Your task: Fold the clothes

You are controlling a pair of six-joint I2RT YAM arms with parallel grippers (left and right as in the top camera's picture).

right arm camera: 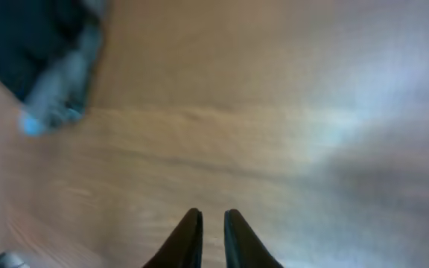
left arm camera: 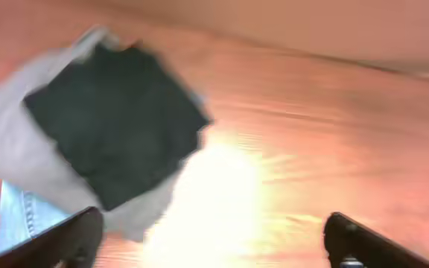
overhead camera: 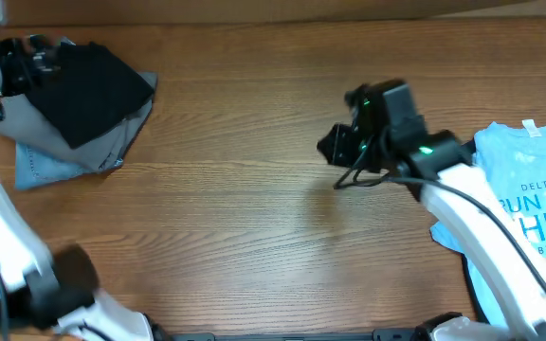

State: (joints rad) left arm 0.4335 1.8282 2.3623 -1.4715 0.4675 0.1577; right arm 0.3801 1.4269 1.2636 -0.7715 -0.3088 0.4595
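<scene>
Overhead, left jaws gape, right jaws nearly closed, both empty. Withdrawing left, we won't drag the black T-shirt [overhead camera: 102, 80] askew.

Left wrist view: whole frame motion-blurred. Folded pile [left arm camera: 118, 126] soft-edged, weave and seams unreadable. Left gripper [left arm camera: 214, 217] cropped by the near edge, only the tips of its fingers [left arm camera: 71, 240] showing.

Right wrist view: blurred. The folded pile is cut off at the far-left corner, its layers indistinct.

Overhead: blue T-shirt [overhead camera: 524, 156] runs off the right edge, partly hidden under the right arm [overhead camera: 472, 223]. Its print is legible only in fragments.
</scene>
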